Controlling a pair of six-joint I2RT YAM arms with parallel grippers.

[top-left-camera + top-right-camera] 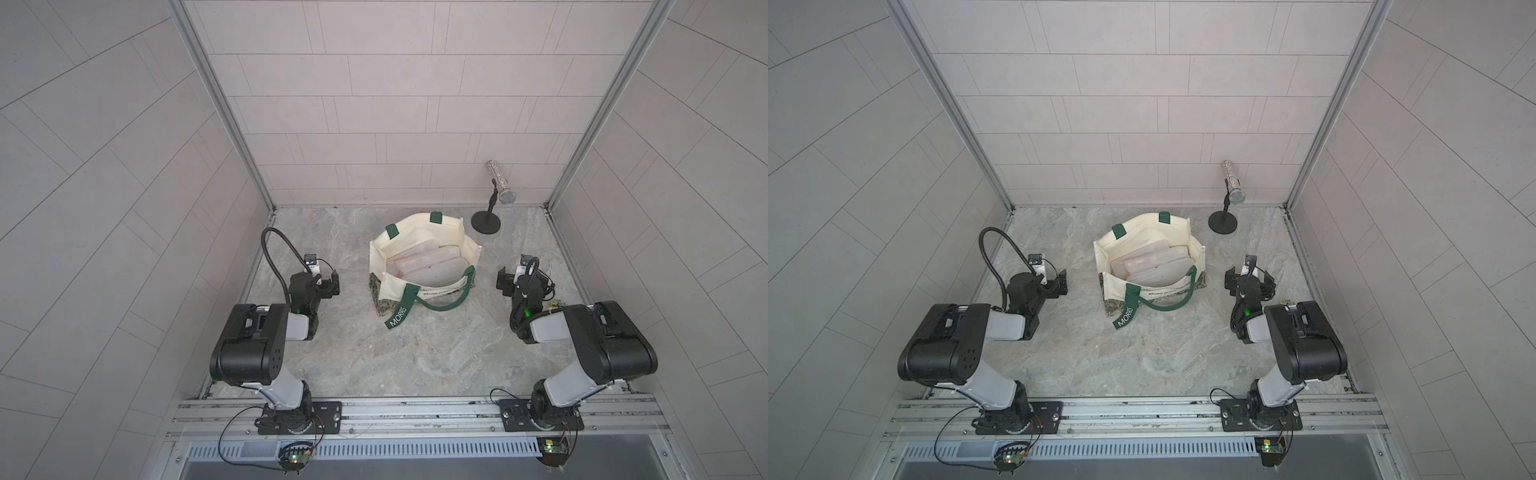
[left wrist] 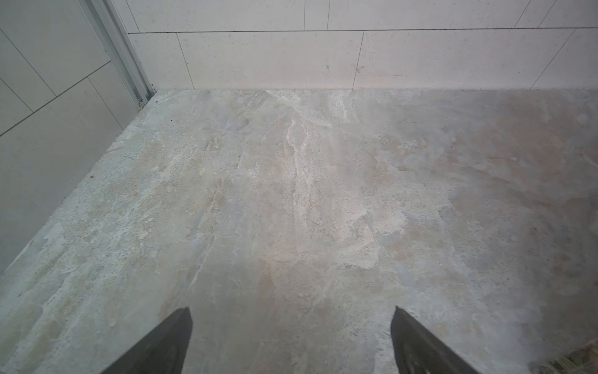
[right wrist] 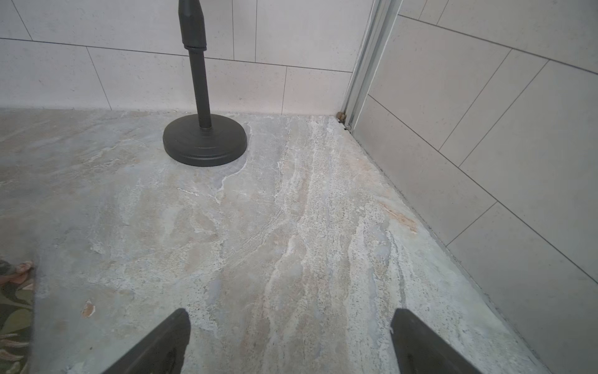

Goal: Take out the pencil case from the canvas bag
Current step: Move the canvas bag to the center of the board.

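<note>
Noted: cream canvas bag with dark green strap handles [image 1: 415, 232] stands open at mid-frame on the grey marbled worktop [image 1: 415, 357], with translucent flat plastic pencil cases [image 1: 424, 268] stacked inside. Left jaws and right jaws are spread, empty, flanking it. Risk: cases overlap and the walls are limp, so a pinch may catch canvas or drag the bag.

Glittery microphone [image 1: 500, 181] on black round-based stand [image 3: 204, 142]; marbled grey tabletop [image 1: 415, 353]

Even, diffuse light; faint shadow just beside the canvas bag [image 1: 419, 232]; wall tiles [image 1: 104, 145] bow far from it; wrist views hazy.
</note>
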